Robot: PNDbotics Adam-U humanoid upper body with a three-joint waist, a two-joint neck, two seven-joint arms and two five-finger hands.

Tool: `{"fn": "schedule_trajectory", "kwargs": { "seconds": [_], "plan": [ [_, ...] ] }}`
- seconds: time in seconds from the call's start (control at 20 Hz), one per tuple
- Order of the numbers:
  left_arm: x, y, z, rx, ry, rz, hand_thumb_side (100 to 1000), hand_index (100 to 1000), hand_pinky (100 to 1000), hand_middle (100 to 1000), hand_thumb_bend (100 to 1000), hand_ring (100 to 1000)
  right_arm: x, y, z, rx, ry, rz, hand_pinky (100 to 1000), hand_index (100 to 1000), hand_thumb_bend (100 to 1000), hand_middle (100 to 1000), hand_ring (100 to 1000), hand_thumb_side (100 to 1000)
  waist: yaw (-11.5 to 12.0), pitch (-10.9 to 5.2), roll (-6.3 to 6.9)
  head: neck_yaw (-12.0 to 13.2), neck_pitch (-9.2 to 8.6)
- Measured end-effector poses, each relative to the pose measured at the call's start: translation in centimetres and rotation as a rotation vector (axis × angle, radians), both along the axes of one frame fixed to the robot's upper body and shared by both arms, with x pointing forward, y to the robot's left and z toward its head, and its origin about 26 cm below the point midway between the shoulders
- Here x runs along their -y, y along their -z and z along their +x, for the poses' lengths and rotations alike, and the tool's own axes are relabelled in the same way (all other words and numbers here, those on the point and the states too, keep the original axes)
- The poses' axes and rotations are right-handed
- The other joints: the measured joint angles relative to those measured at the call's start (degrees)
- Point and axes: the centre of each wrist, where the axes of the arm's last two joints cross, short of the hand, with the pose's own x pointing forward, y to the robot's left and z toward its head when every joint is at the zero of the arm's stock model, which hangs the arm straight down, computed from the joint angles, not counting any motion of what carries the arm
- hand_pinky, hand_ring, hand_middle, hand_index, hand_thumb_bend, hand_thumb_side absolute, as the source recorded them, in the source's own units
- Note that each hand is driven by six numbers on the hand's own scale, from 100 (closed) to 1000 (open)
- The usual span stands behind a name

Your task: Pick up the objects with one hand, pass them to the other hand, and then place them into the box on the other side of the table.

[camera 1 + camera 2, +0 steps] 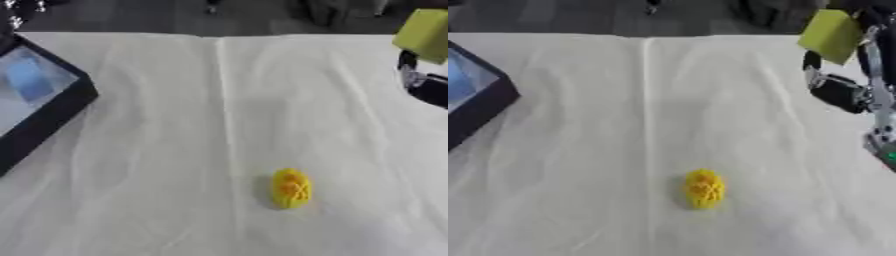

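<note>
- The right hand [839,90] comes in at the upper right, raised near the table's far right edge; its dark fingers appear curled round the lower part of a yellow-green block [831,29], though exactly where they touch it is hard to make out.
- Only a bit of the left hand shows, at the top left corner of the left eye view, so nothing can be said of its fingers.
- A small yellow round object [290,188] with a lattice-like surface lies on the white tablecloth [175,150], toward the near edge and a little right of the cloth's centre crease; it has no clear long axis; nothing touches it.
- The black box [52,117] sits at the left edge, tilted in the view, with a pale floor and something blue inside; it is well apart from both the round object and the block.
- From the right hand, the round object lies nearer the robot and to its left, well apart; the box lies across the table on the left.
- By my judgement the block is the thing in hand at this step; since the box is on the left side, the coming move should be a carry toward the table's middle to hand the block over to the left hand.
- The right arm is the nearer one to the round object, which looks not yet dealt with.
</note>
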Motion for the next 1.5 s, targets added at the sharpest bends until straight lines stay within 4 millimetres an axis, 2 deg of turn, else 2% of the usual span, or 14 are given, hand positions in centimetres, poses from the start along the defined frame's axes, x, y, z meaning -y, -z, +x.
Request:
{"fn": "schedule_trajectory", "kwargs": {
  "seconds": [0.05,0.1,0.15,0.4,0.8,0.95,1.05,1.5],
  "plan": [
    [0.3,-0.4,-0.1,0.002,0.024,0.046,810,874,953,716,100,1000,-0.6,0.2,0.1,0.029,-0.003,-0.045,821,598,138,568,660,100,0.00,-0.07,0.01,0.31,0.01],
    [0.6,-0.6,0.0,0.001,0.044,0.092,714,874,952,717,100,1000,-1.1,0.4,0.1,0.052,-0.007,-0.083,830,599,250,569,664,100,0.01,-0.08,0.04,0.62,0.01],
    [0.9,-0.8,0.0,0.001,0.062,0.136,809,874,952,716,100,1000,-1.6,0.5,0.1,0.071,-0.014,-0.117,833,599,137,569,665,100,0.03,-0.09,0.06,0.85,0.01],
    [2.7,-1.7,-0.1,0.020,0.136,0.311,771,875,944,724,100,1000,-3.7,1.2,0.2,0.120,-0.058,-0.243,854,599,139,570,675,100,0.42,-0.34,0.27,1.64,0.05],
    [5.9,-1.6,-1.3,0.066,0.210,0.500,684,877,934,738,101,1000,-6.3,1.0,0.2,0.121,-0.100,-0.322,855,600,135,570,676,100,0.81,-0.62,0.36,2.01,0.58],
    [7.1,-1.5,-2.0,0.082,0.217,0.550,668,919,937,759,158,1000,-7.1,0.8,0.3,0.122,-0.103,-0.329,868,601,132,571,678,100,0.87,-0.79,0.39,2.21,0.98],
    [7.8,-1.4,-2.3,0.082,0.216,0.584,671,953,934,771,193,1000,-7.5,0.8,0.3,0.122,-0.099,-0.339,838,600,137,568,674,100,0.91,-0.80,0.42,2.38,1.02],
    [11.2,-0.3,-2.7,0.107,0.159,0.704,578,909,924,751,308,1000,-9.3,0.8,0.1,0.111,-0.109,-0.389,839,605,140,574,681,100,1.20,-1.25,0.76,3.06,1.50]
  ]
}}
